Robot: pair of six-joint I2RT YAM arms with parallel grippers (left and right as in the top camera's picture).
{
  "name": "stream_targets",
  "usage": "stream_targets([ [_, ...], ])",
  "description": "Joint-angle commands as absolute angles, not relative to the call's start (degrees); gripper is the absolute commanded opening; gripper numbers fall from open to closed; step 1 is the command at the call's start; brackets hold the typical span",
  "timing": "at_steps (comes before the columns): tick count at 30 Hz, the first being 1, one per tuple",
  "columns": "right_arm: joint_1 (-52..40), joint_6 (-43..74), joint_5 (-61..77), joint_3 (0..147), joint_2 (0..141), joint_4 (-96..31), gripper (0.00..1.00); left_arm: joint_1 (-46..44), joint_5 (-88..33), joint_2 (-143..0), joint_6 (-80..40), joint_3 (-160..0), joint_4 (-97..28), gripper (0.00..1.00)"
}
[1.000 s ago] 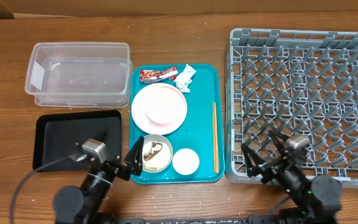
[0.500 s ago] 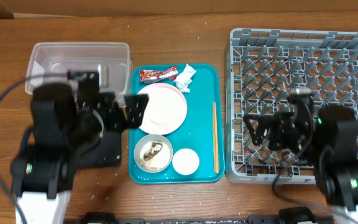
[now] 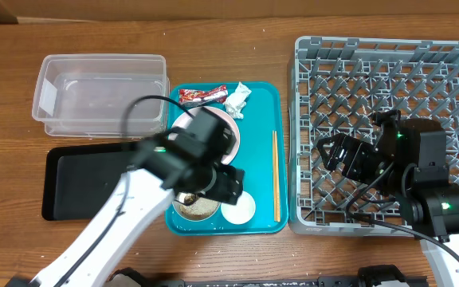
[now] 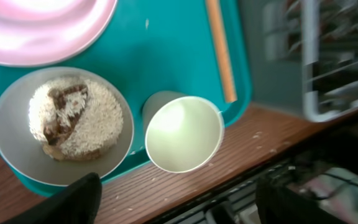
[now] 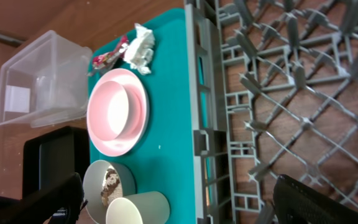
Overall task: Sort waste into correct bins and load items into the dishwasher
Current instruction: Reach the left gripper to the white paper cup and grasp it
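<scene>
The pale bowl (image 4: 17,124) holds white rice and brown food scraps (image 4: 67,115) on the teal tray. The white cup (image 4: 185,134) stands right of it, with the chopsticks (image 4: 219,50) beyond. My left gripper (image 4: 179,208) hovers open and empty above bowl and cup; in the overhead view (image 3: 223,182) it hides part of the pink plate (image 3: 231,127). The red wrapper (image 3: 202,96) and tissue wad (image 3: 237,98) lie at the tray's far end. My right gripper (image 5: 185,208) is open and empty over the grey rack (image 3: 389,72), near its front left.
The clear tub (image 3: 102,96) sits at the back left, with the black tray (image 3: 78,179) in front of it. The teal tray (image 3: 261,112) lies between them and the rack. My left arm crosses the black tray's right edge. The table's front edge is close below the cup.
The left gripper has come down, and the right one has risen a little. The left arm swung right over the teal tray to above bowl and cup. The right arm moved over the rack's front left.
</scene>
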State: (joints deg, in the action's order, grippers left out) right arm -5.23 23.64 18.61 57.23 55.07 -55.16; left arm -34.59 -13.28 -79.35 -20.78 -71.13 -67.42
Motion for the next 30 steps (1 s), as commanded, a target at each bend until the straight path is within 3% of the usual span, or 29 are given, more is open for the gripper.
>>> stream_targets([
  [1, -5.0, 25.6, 16.7, 59.2, 54.7, -55.9, 1.00, -38.7, -5.9, -83.4, -25.0, -67.8, -65.4, 0.77],
  [6, -5.0, 25.5, 16.5, 59.2, 54.7, -57.5, 1.00, -40.2, -3.2, -89.0, -26.0, -65.3, -60.8, 0.72],
  [9, -5.0, 25.5, 16.5, 59.2, 54.7, -57.9, 1.00, -40.1, -3.2, -92.0, -26.0, -65.3, -59.3, 0.63],
  [11, -5.0, 25.5, 16.3, 59.2, 54.7, -57.8, 1.00, -40.1, -3.7, -93.6, -26.0, -65.3, -59.3, 0.51],
  [14, -5.0, 25.5, 14.4, 59.2, 54.7, -57.8, 1.00, -40.3, -5.8, -95.0, -26.0, -65.3, -59.1, 0.21],
  [17, -5.0, 25.5, 13.5, 59.2, 54.7, -57.8, 1.00, -40.1, -6.0, -95.1, -26.0, -65.5, -58.7, 0.04],
  [25, -5.0, 25.5, 14.0, 59.2, 54.7, -58.1, 1.00, -32.5, -9.5, -91.7, -25.1, -72.4, -67.1, 0.04],
  [28, -5.0, 24.0, 18.7, 59.2, 54.7, -57.8, 1.00, -25.3, -21.2, -88.5, -18.5, -73.6, -66.4, 0.04],
  [30, -5.0, 19.5, 25.6, 59.2, 54.7, -56.7, 1.00, -19.3, -35.6, -86.7, -12.1, -73.7, -64.8, 0.04],
])
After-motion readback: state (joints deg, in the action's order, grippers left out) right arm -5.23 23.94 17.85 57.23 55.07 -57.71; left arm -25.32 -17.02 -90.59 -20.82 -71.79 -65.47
